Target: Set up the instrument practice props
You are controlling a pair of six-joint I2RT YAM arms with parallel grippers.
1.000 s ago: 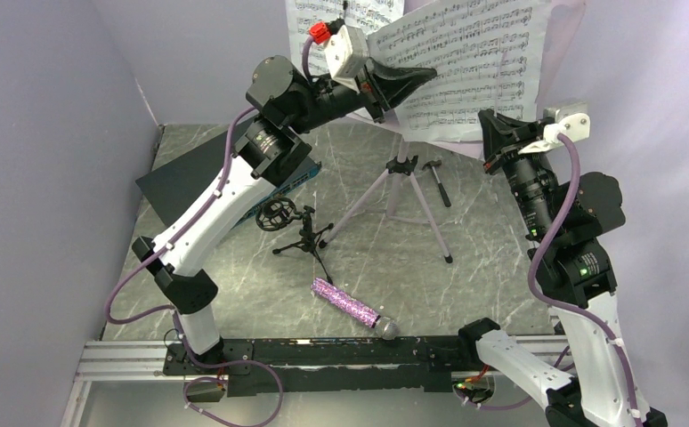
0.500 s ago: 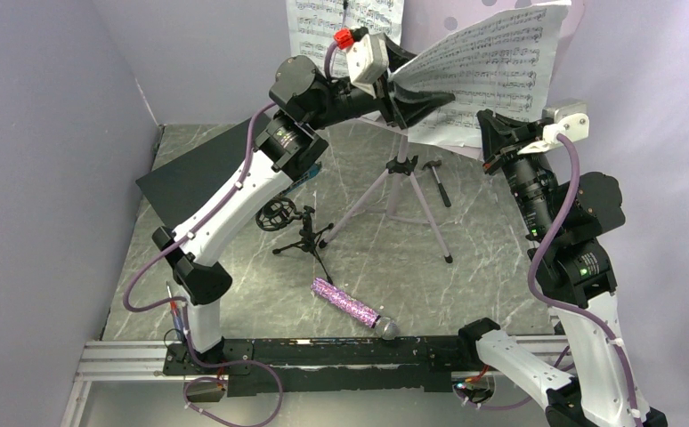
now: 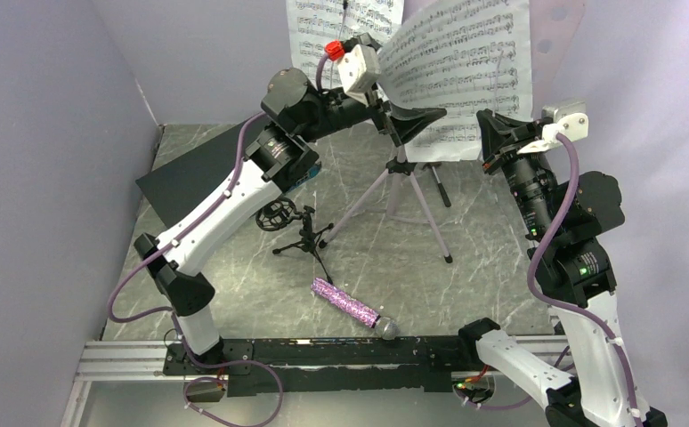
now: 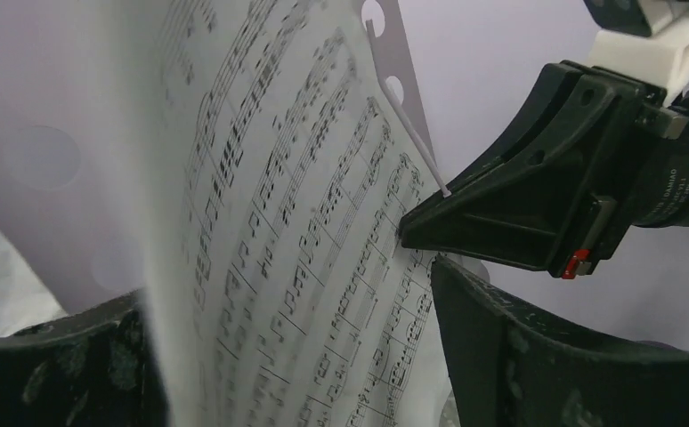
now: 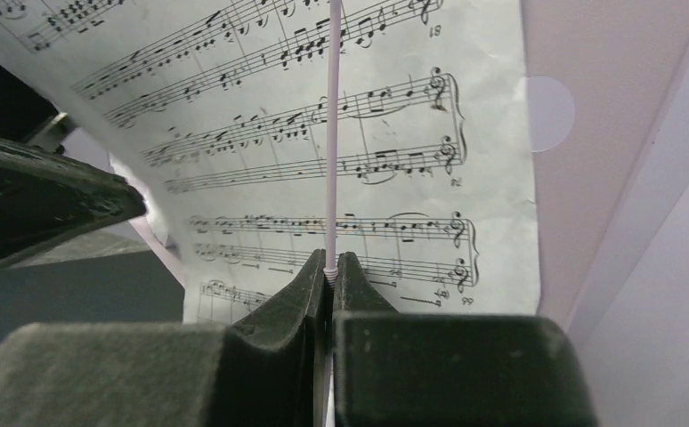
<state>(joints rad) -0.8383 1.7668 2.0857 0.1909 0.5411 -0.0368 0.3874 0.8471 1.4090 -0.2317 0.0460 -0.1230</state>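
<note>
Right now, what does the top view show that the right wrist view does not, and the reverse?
Only the top view: the microphone lying on the table, the mic stand and the tripod legs. Only the right wrist view: the right hand shut on the stand's thin white rod, seen close up. Both: the right page and the lilac stand panel behind it.

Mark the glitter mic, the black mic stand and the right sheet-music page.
purple glitter microphone (image 3: 348, 304): top view, mid handle.
black mic stand (image 3: 306, 236): top view, centre post.
right sheet-music page (image 3: 461, 62): top view, middle of printed face.
</note>
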